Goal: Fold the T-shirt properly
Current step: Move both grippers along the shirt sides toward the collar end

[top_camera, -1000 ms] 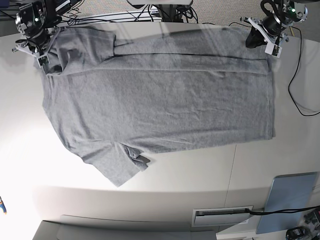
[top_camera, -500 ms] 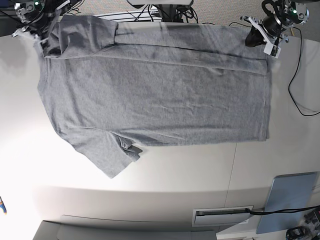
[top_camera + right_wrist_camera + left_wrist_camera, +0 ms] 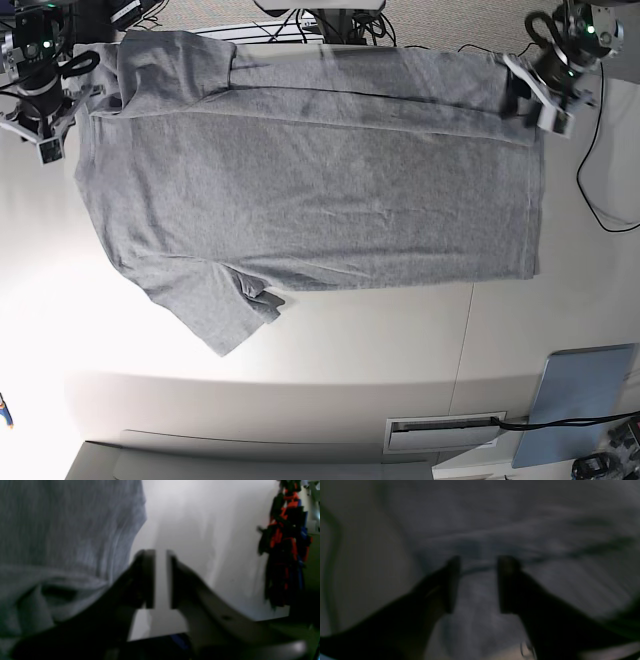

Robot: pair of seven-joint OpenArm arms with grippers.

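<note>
The heather-grey T-shirt [image 3: 310, 190] lies spread flat, plain side up, on the white table [image 3: 350, 340]. A long fold runs along its far edge and one sleeve [image 3: 215, 310] points toward the front. My left gripper [image 3: 528, 100] is at the shirt's far right corner. In the left wrist view it [image 3: 477, 580] is open, its fingers apart above the blurred grey cloth [image 3: 545, 530]. My right gripper [image 3: 48, 135] is just off the shirt's far left edge. In its wrist view it [image 3: 161, 577] is slightly open with bare table between the fingers and the cloth [image 3: 62, 530] to the left.
A flat blue-grey panel [image 3: 580, 390] lies at the front right corner, beside a white slotted fitting [image 3: 445, 432]. A black cable [image 3: 600, 180] trails over the table's right side. Orange and black cabling [image 3: 285, 542] hangs beyond the table edge.
The shirt was drawn toward the far edge and now lies still. Both grippers have let go of it and opened. The right gripper has moved left, off the cloth.
</note>
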